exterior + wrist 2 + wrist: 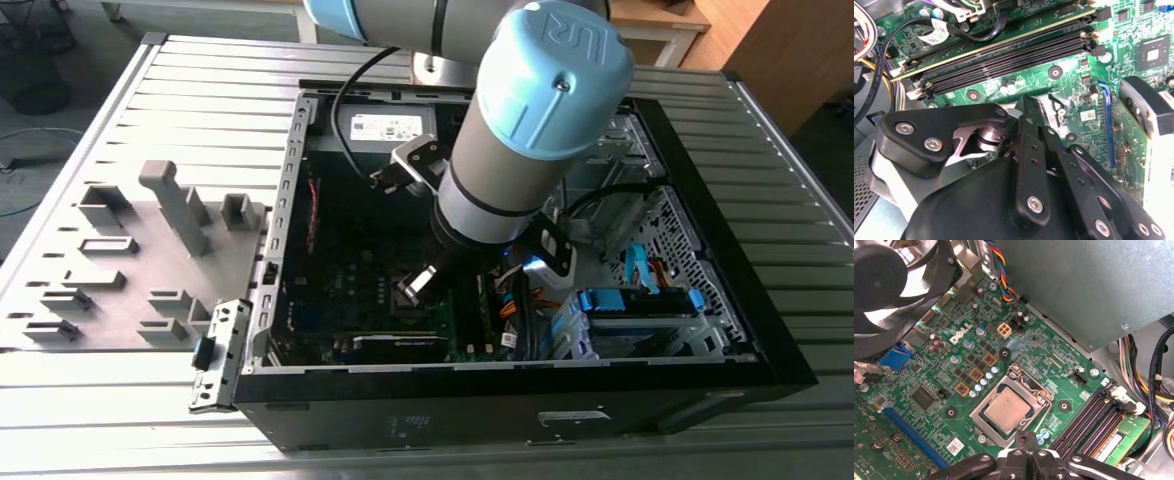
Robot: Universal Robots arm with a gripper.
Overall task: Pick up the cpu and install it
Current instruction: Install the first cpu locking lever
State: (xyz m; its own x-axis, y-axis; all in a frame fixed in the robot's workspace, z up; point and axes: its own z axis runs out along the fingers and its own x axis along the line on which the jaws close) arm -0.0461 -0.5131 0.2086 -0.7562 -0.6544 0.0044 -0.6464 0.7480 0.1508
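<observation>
Looking into the open computer case [287,190] on the ribbed tabletop [160,110], we see the cpu [1007,409] lying flat, metal top up, in its socket frame [1030,385] near the middle of the green board [929,370]. It is square, its edges lined up with the frame. Our claw [1026,456] hangs just above the frame's edge, holding nothing; its fingers are shut.

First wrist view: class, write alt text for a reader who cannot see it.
A silver-topped cpu sits in its metal-framed socket on a green motherboard; black gripper parts hang close beside it. A black fan and memory slots flank the board.
</observation>
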